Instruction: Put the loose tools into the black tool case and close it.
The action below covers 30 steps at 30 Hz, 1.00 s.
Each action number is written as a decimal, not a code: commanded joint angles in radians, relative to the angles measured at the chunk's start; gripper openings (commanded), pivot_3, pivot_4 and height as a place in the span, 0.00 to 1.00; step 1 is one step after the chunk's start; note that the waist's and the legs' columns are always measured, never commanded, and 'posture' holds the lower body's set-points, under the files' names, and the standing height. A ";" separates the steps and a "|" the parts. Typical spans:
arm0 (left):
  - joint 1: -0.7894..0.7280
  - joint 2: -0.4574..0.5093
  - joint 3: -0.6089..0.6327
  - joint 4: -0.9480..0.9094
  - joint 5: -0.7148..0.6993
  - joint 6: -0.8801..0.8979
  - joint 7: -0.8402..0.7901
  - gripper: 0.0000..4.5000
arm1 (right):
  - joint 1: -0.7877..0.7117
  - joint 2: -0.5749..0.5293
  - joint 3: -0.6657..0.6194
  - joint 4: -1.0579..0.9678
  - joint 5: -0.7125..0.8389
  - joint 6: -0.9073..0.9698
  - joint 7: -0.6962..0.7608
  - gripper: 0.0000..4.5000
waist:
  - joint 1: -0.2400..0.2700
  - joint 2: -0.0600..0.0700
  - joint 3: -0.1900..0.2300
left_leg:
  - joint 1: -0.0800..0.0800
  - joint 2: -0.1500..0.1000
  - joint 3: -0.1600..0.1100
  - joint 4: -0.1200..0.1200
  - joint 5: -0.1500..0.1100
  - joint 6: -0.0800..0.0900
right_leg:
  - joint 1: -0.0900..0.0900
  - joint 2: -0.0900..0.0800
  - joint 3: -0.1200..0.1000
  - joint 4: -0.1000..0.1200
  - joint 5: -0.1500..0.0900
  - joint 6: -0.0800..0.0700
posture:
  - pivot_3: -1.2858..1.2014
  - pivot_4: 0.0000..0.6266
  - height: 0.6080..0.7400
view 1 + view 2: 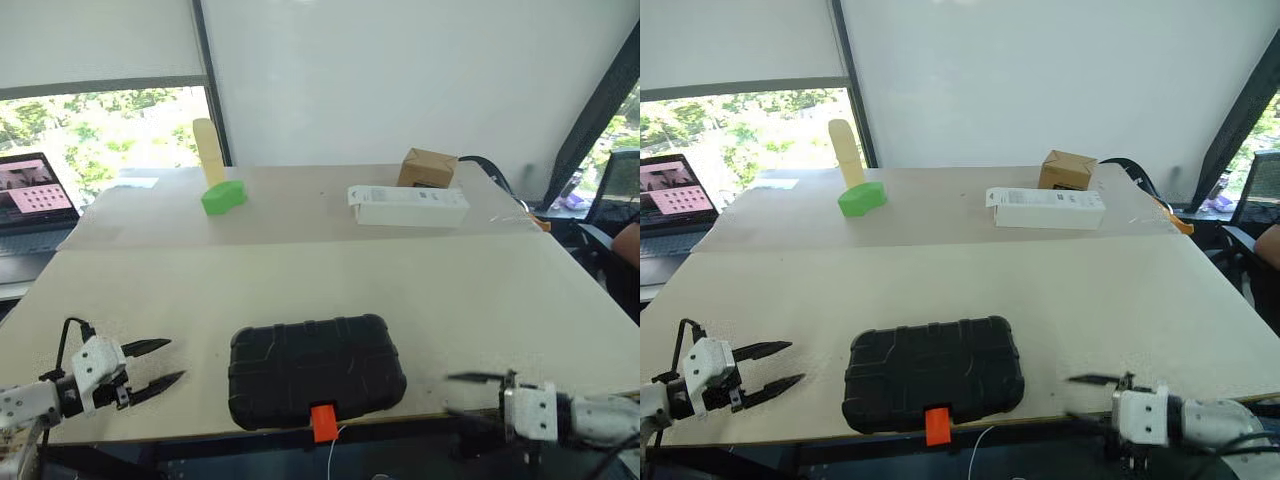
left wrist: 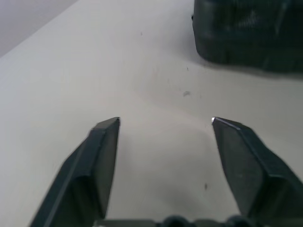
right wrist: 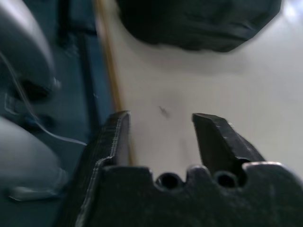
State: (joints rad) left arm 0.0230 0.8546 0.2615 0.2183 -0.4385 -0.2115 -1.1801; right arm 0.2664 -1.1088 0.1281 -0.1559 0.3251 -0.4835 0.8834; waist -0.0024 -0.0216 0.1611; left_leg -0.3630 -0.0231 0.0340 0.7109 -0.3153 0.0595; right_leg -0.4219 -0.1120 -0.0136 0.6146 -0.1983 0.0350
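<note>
The black tool case (image 1: 315, 370) lies shut and flat near the table's front edge, its orange latch (image 1: 323, 422) hanging over that edge. The loose tools are out of view. My left gripper (image 1: 175, 360) hovers just left of the case, open, its fingers pointing toward the case with nothing between them. The left wrist view has the left gripper (image 2: 165, 120) over bare tabletop, with the case (image 2: 246, 33) ahead. My right gripper (image 1: 455, 393) is right of the case at the table's front edge, open and empty. In the right wrist view the right gripper (image 3: 161, 116) straddles that edge.
A white oblong box (image 1: 408, 205) and a brown cardboard box (image 1: 428, 167) stand at the back right. A green block (image 1: 223, 197) with a yellow tube (image 1: 209, 150) stands back left. A laptop (image 1: 35, 190) sits at the far left. A chair (image 1: 610, 190) stands right.
</note>
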 commanded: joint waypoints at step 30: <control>-0.426 -0.112 -0.192 -0.163 -0.058 0.433 -0.061 0.03 | -0.274 0.307 -0.031 -0.227 -0.150 0.595 0.013 0.00 | 0.018 -0.003 0.001 | -0.023 -0.004 -0.001 0.005 0.004 -0.008 | -0.016 0.004 -0.002 -0.002 0.006 0.004 | 0.52 0.24 1.00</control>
State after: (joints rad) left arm -0.3522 0.7434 0.0681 0.1324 -0.4197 0.1563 -1.1891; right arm -0.0382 -0.7898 0.1436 -0.2869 0.1023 0.1291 0.8484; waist 0.0157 -0.0242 0.1619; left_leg -0.3852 -0.0275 0.0332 0.7171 -0.3120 0.0523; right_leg -0.4368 -0.1078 -0.0153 0.6123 -0.1921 0.0398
